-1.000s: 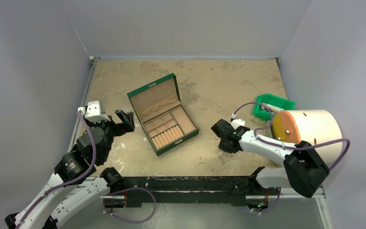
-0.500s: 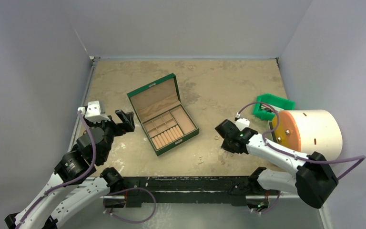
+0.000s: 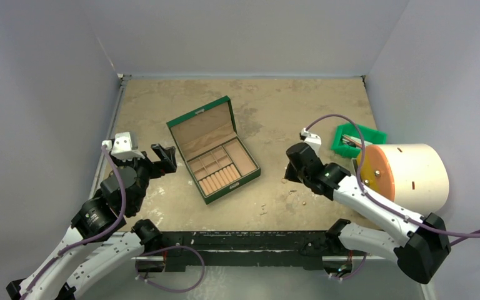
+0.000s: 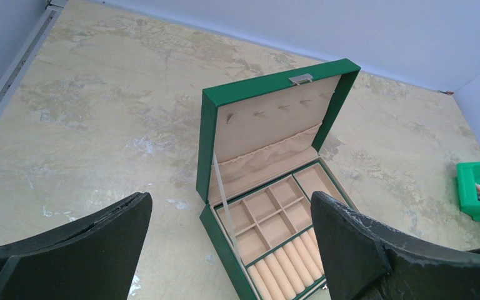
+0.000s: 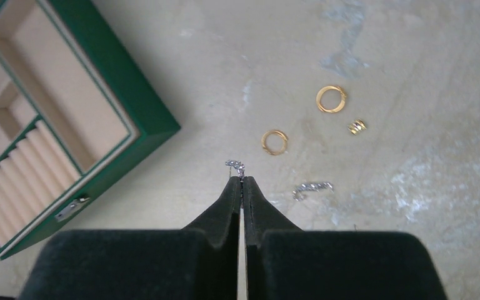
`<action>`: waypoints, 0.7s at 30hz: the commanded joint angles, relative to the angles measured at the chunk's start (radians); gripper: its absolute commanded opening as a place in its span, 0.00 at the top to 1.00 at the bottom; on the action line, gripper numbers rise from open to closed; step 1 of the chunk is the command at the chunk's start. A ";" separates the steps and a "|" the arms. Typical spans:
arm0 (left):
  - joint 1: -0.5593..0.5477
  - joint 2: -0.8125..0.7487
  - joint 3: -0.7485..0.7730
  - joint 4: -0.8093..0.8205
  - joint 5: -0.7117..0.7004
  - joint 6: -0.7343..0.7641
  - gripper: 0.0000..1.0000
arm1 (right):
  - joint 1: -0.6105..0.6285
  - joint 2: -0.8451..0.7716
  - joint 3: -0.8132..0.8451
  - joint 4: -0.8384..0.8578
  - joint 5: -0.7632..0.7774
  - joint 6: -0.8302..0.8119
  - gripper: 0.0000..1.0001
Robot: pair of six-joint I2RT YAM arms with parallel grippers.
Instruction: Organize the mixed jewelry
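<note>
**Right fingers pinched on a silver piece, left ones spread wide**

The mottled beige tabletop [image 3: 287,106] meets grey walls on three sides, with bare room above and to the right of the green hinged jewelry box with tan compartments [image 5: 128,81]. In the right wrist view the box fills the left side, cut off by the frame edge. Bare table lies between its corner and the loose pieces.

The right gripper [image 5: 242,180] has its fingers pressed together, with a tiny sparkly silver piece [image 5: 235,166] at the very tips, apparently nipped. On the table lie:
- two gold rings [image 5: 331,99], the lower one [image 5: 275,142] near centre
- one small ribbed gold bead [image 5: 357,127]
- one second sparkly silver strand [image 5: 312,187]

The left gripper [image 4: 230,203] is spread wide and holds nothing.

From above, the jewelry shows only as specks. A green plastic bin [image 3: 375,133] at the right is partly crossed by a cable, beside one white drum with an orange face [image 3: 412,172].
</note>
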 commanded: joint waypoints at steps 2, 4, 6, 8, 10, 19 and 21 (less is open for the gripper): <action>0.007 -0.008 0.036 0.027 0.001 0.001 0.01 | -0.005 0.002 0.078 0.219 -0.129 -0.200 1.00; 0.007 -0.010 0.035 0.026 -0.001 0.001 0.01 | -0.005 0.024 0.095 0.278 -0.195 -0.237 1.00; 0.007 -0.012 0.035 0.026 -0.002 0.001 0.01 | -0.003 0.055 0.116 0.329 -0.256 -0.267 1.00; 0.007 -0.013 0.035 0.026 -0.002 0.001 0.01 | 0.001 0.096 0.144 0.371 -0.315 -0.288 1.00; 0.007 -0.014 0.034 0.026 -0.002 0.000 0.01 | 0.008 0.140 0.183 0.393 -0.366 -0.312 1.00; 0.009 -0.016 0.035 0.026 -0.004 -0.001 0.01 | 0.076 0.329 0.364 0.448 -0.460 -0.391 1.00; 0.009 -0.017 0.036 0.027 -0.005 -0.001 0.01 | 0.087 0.368 0.396 0.466 -0.480 -0.396 1.00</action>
